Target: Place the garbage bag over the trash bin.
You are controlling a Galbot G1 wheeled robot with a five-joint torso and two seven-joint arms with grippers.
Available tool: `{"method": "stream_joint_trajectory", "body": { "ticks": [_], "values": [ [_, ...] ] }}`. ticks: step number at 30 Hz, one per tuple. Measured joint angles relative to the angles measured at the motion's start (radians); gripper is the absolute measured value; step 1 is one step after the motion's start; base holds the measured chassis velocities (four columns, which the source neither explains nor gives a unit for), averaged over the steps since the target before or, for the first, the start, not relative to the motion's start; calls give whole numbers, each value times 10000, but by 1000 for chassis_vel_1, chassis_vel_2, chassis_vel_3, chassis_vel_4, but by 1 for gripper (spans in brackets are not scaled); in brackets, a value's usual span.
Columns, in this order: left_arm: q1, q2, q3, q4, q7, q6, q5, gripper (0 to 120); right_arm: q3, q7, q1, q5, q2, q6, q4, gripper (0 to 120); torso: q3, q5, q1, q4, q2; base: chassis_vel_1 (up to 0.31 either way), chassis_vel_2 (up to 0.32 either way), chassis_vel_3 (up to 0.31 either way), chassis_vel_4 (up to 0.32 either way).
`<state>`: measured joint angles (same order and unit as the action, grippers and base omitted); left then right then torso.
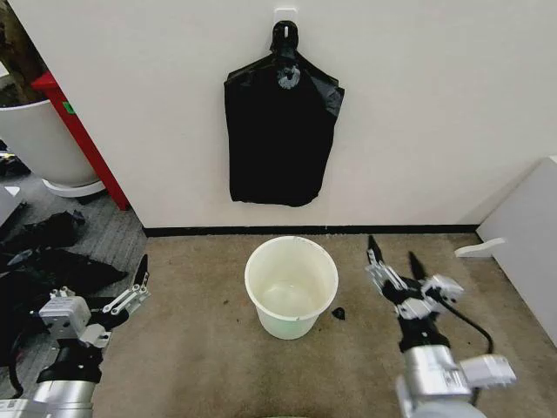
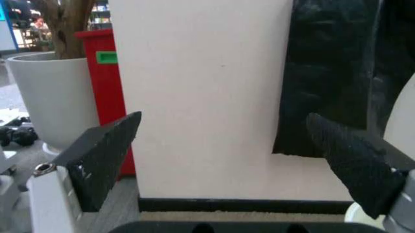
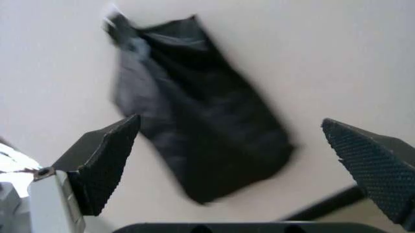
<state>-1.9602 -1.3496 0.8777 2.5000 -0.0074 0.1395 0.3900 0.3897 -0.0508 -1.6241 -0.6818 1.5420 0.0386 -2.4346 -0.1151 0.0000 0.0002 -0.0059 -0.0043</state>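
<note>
Bags hang from a wall hook (image 1: 285, 17) as a black bunch (image 1: 280, 139), knotted at the top, flat against the white wall (image 1: 418, 104). I cannot pick out a single garbage bag (image 1: 261, 170) from the bunch from the head view; I treat the outermost sheet as the one to take. The trash bin (image 1: 291, 286) stands upright on the brown carpet (image 1: 218, 366) directly below the bunch, mouth open, nothing over its rim, inside bare.

Left gripper (image 1: 139, 280) sits low on my left side, well apart from the bin, fingers spread wide with nothing between them. The left wrist view confirms this: the pads (image 2: 104, 155) frame bare wall and the bag edge. Right gripper (image 1: 393, 261) is to the right of the bin, near it but not touching, fingers also spread and empty; its wrist camera looks up at the bunch.

Judgement: step in hand is the reach for a bag; nothing of the task is done yet.

Notes for doing it well:
- Approach the lower free edge, not the knot, so that one layer peels off.
- Pinch thin film only; a deep bite likely takes several bags.
- Pull down and away from the wall gently; the film looks slippery and could tear at the hook.
- Small black scrap (image 1: 338, 313) lies just beside the bin base; ignore it.
</note>
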Motion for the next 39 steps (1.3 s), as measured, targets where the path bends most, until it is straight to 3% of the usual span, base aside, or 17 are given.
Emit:
{"method": "stream_joint_trajectory", "body": {
  "ticks": [5, 11, 16, 21, 29, 39],
  "values": [
    [209, 516, 22, 0, -104, -263, 133, 100, -303, -968, 2006, -3624, -803, 500, 121, 100, -1, 0, 0, -3, 0, 0, 0, 0, 0],
    [-19, 640, 111, 0, -208, -287, 482, 100, -24, -1348, 3591, -6037, -1707, 859, 630, 100, -1, 4, 0, 2, -1, 0, 0, 0, 0],
    [81, 833, 186, 0, -529, -330, 994, 100, -95, -1488, 5870, -8435, -2462, 1311, 2205, 100, -2, 2, 1, 0, -1, 0, 0, 0, 0],
    [58, 849, 176, 0, -582, -402, 1095, 100, -478, -1311, 7153, -8687, -2430, 1397, 3472, 100, -2, 1, 0, -1, -1, 0, 0, 0, 0],
    [3, 739, 187, 0, -560, -413, 1057, 100, -1235, -1149, 9801, -8962, -1453, 1390, 5228, 100, 0, -3, 1, 0, -1, 0, 0, 0, 0],
    [-78, 586, 180, -1, -535, -425, 956, 100, -1433, -1004, 10886, -8557, -204, 1388, 6778, 100, -1, -1, 1, 0, -1, 0, 0, 0, 0]
  ]
}}
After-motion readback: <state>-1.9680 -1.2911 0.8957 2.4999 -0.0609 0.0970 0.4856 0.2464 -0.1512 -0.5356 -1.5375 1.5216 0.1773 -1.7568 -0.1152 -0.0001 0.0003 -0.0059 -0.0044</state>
